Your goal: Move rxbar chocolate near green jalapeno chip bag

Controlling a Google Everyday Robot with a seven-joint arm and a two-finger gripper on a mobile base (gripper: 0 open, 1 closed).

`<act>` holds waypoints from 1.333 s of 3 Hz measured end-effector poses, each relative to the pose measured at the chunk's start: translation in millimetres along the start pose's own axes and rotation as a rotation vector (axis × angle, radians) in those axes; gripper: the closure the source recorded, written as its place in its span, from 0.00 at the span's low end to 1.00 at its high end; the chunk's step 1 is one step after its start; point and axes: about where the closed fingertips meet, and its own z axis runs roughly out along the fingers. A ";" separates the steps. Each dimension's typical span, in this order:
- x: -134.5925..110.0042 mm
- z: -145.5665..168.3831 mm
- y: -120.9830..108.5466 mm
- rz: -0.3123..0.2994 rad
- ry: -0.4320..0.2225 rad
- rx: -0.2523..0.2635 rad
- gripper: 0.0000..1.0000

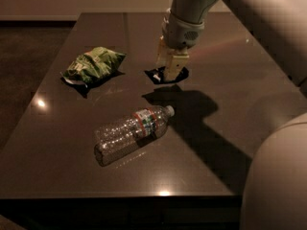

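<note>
The rxbar chocolate [155, 75] is a small black wrapper in the middle of the dark table, between the fingers of my gripper [171, 71]. The gripper comes down from above and is shut on the bar, holding it clear of the table top. The green jalapeno chip bag [94, 65] lies crumpled on the table to the left of the bar, about a hand's width away. The bar and the bag are apart.
A clear plastic water bottle [132, 132] lies on its side in front of the bar, its cap pointing right. The dark table [240, 80] ends at the front and left edges. My pale arm and body fill the right side.
</note>
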 end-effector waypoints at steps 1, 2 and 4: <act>-40.4 7.0 -15.7 0.012 -0.023 0.006 1.00; -68.6 19.4 -38.5 0.032 -0.032 0.023 1.00; -94.6 40.7 -72.2 0.082 -0.055 0.044 1.00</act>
